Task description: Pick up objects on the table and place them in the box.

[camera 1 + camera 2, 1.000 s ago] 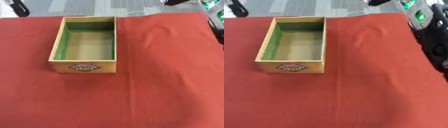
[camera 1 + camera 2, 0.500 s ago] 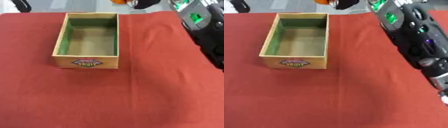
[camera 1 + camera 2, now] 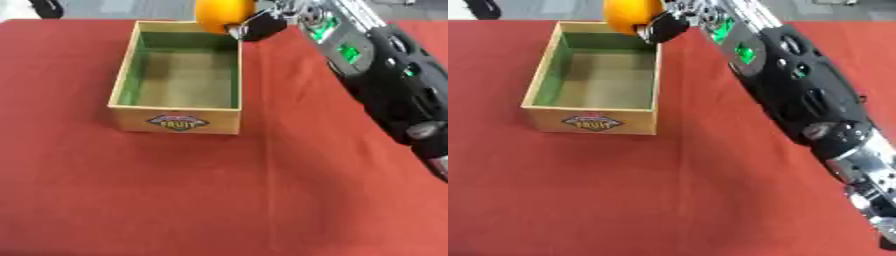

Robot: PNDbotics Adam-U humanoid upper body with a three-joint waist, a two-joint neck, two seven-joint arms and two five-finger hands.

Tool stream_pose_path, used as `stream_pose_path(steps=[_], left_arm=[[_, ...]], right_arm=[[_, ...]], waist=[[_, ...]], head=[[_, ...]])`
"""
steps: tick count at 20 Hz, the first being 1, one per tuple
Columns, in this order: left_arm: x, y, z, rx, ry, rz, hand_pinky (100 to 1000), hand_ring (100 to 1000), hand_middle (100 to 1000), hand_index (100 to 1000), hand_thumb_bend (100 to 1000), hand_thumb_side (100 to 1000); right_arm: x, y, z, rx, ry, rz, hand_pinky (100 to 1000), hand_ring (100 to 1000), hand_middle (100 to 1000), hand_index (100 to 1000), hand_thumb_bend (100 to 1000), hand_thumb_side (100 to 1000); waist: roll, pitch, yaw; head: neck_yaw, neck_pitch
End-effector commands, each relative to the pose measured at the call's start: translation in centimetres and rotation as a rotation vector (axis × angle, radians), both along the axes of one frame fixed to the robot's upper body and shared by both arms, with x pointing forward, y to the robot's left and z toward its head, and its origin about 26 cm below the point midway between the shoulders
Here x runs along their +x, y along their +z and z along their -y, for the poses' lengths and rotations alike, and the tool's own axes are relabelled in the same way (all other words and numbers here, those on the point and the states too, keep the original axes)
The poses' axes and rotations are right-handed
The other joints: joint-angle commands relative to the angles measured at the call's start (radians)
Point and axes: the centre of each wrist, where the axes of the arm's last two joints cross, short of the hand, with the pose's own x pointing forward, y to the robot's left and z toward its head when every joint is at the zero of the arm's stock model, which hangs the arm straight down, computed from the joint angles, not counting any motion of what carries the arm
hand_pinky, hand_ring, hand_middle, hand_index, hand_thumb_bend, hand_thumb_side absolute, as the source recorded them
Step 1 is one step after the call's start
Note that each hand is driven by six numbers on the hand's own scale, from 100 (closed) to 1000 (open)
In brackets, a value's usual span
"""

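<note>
Right arm now extended further across table since earlier frame. Right hand (image 3: 258, 26) curled round orange fruit (image 3: 224, 14), held above far right corner of wooden box (image 3: 175, 120) (interior holds nothing). Red cloth (image 3: 219, 195) under box.

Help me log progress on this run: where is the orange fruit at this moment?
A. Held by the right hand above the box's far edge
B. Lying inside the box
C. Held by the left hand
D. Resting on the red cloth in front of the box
A: the orange fruit sits in the right hand over the far rim of the box, whose inside holds nothing.
</note>
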Motion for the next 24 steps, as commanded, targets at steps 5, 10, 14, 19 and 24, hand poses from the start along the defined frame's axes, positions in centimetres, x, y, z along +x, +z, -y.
stream_pose_path(steps=[5,10,14,19,24], left_arm=[[-0.4,0.9,0.1,0.004,-0.006,0.04,612,666,724,873,155,948],[-0.4,0.9,0.1,0.003,-0.007,0.038,612,665,724,873,156,947],[-0.4,1.0,0.2,0.003,-0.01,0.039,611,665,724,873,158,949],[-0.4,1.0,0.3,0.003,-0.014,0.04,611,664,723,873,158,948],[-0.4,1.1,0.4,0.002,-0.02,0.043,611,664,722,873,158,948]], right_arm=[[0.4,-0.2,-0.8,-0.043,0.015,-0.038,662,731,568,686,100,219],[1.2,-0.7,-1.5,-0.081,0.016,-0.092,713,788,678,793,100,203],[1.8,-1.0,-2.1,-0.141,0.027,-0.154,736,815,739,846,100,236],[2.6,-1.4,-2.6,-0.201,0.023,-0.186,761,842,785,901,100,277],[3.8,-2.4,-2.8,-0.232,-0.018,-0.198,775,857,810,926,100,343]], waist=[[-0.002,-0.016,0.006],[-0.001,-0.015,0.011],[-0.003,-0.014,0.013],[-0.004,-0.013,0.017],[-0.006,-0.011,0.023]], head=[[-0.019,0.0],[-0.029,-0.004],[-0.035,-0.004],[-0.041,-0.006],[-0.048,-0.009]])
